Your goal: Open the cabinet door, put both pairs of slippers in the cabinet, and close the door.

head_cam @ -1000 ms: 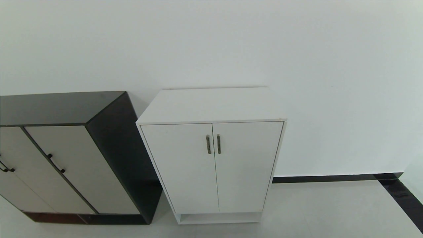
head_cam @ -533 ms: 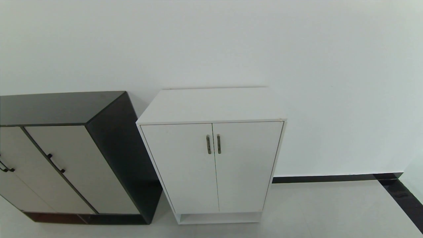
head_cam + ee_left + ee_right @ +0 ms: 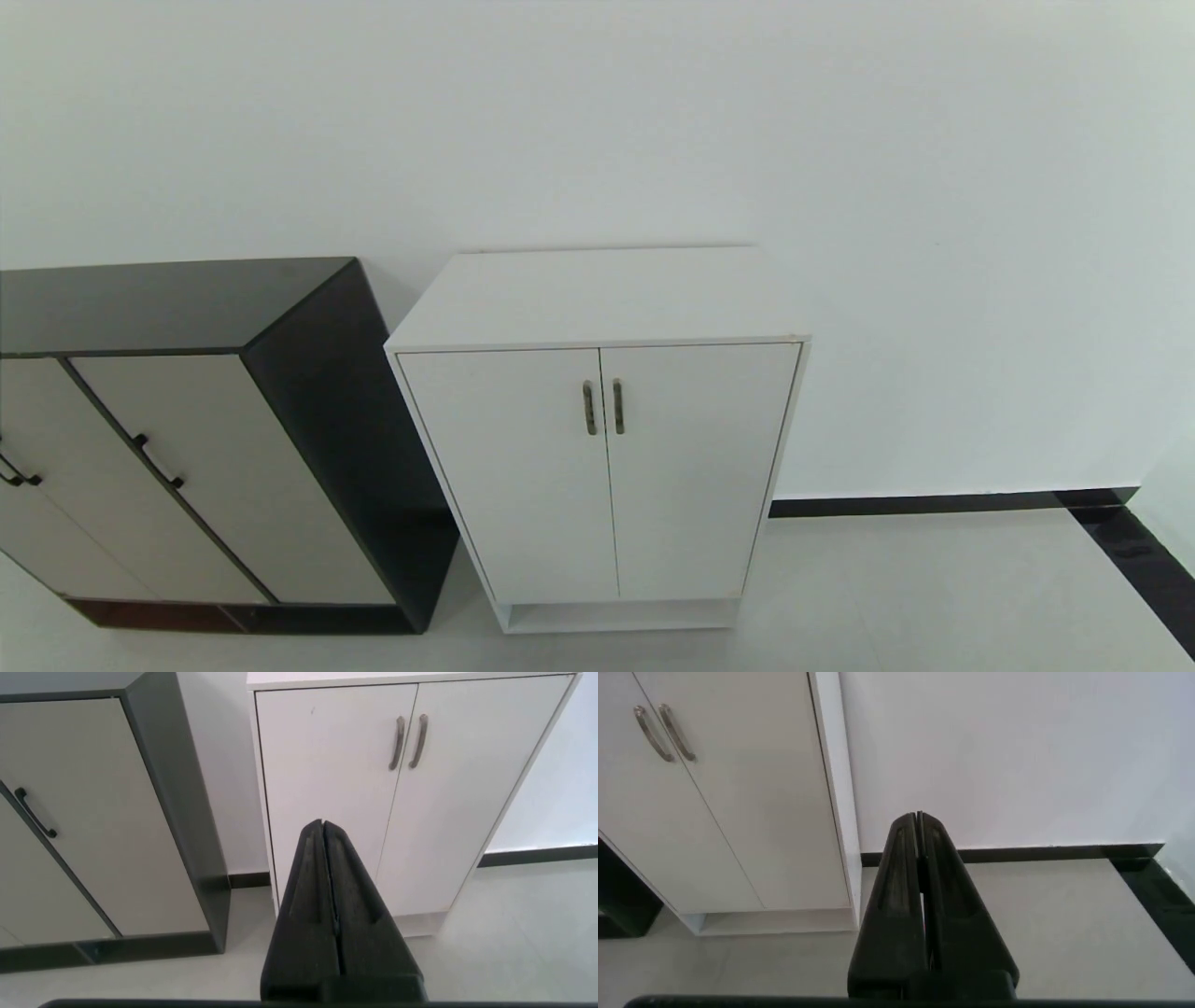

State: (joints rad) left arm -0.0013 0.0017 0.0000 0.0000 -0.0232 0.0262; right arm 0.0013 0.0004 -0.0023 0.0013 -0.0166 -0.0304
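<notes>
**Cabinet doors flush, both tools pressed together**

The white cabinet (image 3: 597, 467) stands on the floor (image 3: 934, 597) against the wall. Its two doors are flush, and the paired handles (image 3: 602, 407) sit side by side at the centre seam. Just beside it, at its nine o'clock, stands a dark cabinet (image 3: 317, 439). The left tool (image 3: 323, 829) and the right tool (image 3: 918, 819) each have their fingers pressed together, well apart from the doors.

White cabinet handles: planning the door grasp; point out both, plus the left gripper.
Left handle (image 3: 589, 408), head view, mid-bar.
Right handle (image 3: 618, 406), head view, mid-bar.
Left gripper (image 3: 323, 825), left wrist view, between shut fingertips.
</notes>
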